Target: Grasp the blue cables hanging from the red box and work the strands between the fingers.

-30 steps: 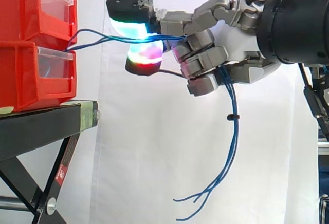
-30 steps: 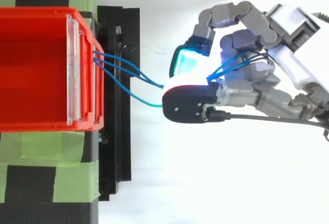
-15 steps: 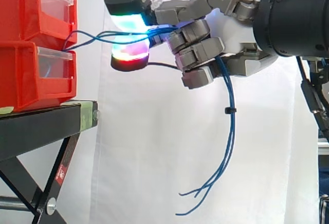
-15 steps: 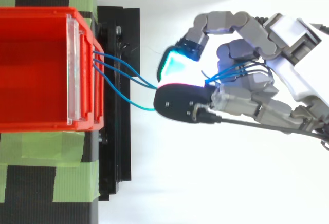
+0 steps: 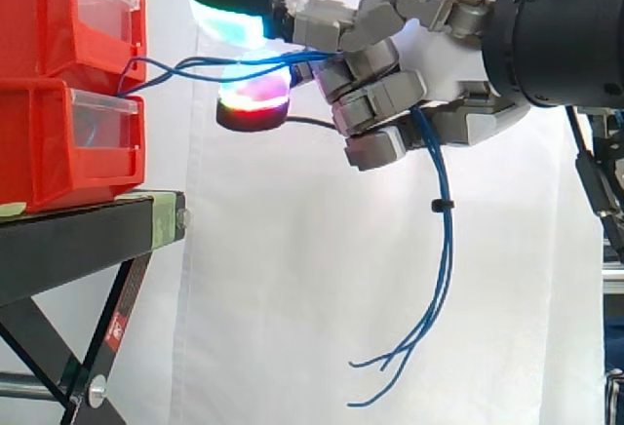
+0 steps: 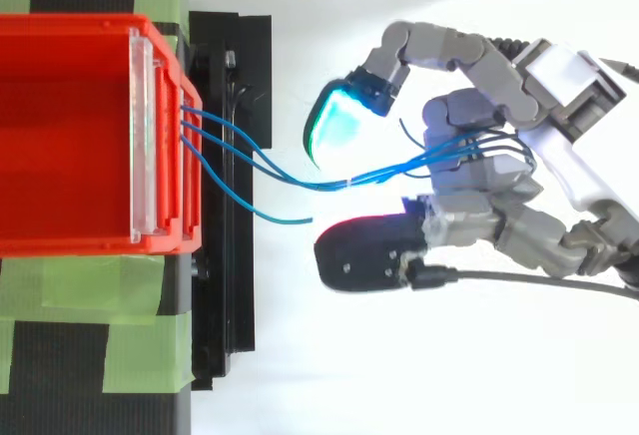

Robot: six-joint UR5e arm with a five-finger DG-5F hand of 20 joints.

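Note:
Blue cables (image 6: 329,185) leave the gap between the stacked red bins (image 5: 58,142) and run right to my hand (image 5: 458,74). The hand's curled fingers are closed round the strands. Two glowing fingertips (image 6: 334,121) stand spread apart, one above and one below the strands in the side view. In the top view the cables pass through the gap between these pads. Past the curled fingers the strands hang down (image 5: 446,250), held by a small black tie, and their loose ends fan out low down. The hand hovers right of the bins, clear of them.
The red bin (image 6: 60,136) rests on a black stand (image 5: 88,240) with green tape (image 6: 90,285) on its top. A white curtain hangs behind. The arm comes in from the right. Open space lies below the hand and right of the stand.
The two glowing fingertips have spread apart, so the strands now show between them. The hand has risen slightly and shifted toward the bins, and the hanging ends came up with it.

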